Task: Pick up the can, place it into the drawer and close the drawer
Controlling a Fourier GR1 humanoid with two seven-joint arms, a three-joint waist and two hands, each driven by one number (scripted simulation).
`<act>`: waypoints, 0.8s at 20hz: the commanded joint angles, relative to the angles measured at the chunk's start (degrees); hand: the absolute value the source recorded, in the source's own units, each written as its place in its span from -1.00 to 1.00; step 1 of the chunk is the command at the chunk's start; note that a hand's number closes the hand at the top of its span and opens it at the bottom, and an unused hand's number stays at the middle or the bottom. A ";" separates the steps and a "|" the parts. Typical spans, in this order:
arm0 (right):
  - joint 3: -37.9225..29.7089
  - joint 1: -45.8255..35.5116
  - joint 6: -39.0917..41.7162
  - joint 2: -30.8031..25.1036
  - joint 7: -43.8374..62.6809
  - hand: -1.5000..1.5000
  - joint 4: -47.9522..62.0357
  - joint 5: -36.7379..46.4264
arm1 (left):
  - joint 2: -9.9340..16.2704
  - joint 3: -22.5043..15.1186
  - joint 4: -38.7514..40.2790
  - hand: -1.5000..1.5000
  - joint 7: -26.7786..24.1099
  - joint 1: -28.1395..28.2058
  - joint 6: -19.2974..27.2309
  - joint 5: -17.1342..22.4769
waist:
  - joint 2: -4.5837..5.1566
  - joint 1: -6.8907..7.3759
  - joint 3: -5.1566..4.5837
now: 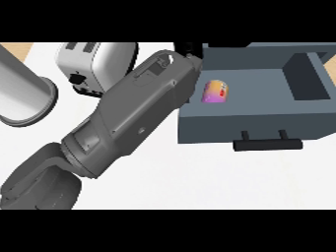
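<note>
The can [216, 91], orange shading into pink and purple, lies on its side inside the open blue-grey drawer [272, 115], near the drawer's left wall. The drawer's black handle [267, 144] faces the near side. My left forearm [138, 106] stretches from the lower left up to the drawer's far left corner. Only a small black part of my left hand [188, 49] shows there, past the forearm's end and above the can. The hand is not touching the can where I can see it. My right hand appears nowhere.
A white toaster [90, 61] stands at the back, just left of my forearm. A large white cylinder with a flanged end [14, 91] lies at the far left. The white counter [221, 177] spreads out in front of the drawer.
</note>
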 commanded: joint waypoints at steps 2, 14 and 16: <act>8.81 -7.81 -2.73 -1.31 0.01 -1.00 4.58 15.64 | 0.00 0.06 -1.36 -1.00 -0.07 1.29 -0.01 0.75 | -0.19 1.70 -0.05; 24.26 -20.56 -17.06 -0.02 -8.34 -1.00 28.83 42.98 | 4.53 0.88 -3.25 -1.00 5.29 1.88 -0.42 -2.40 | -0.78 3.06 -0.05; 23.08 -23.70 -16.06 -2.84 -9.19 -1.00 33.44 43.53 | 2.10 0.44 -6.75 -1.00 5.63 3.41 3.58 -2.95 | -1.07 3.40 -0.05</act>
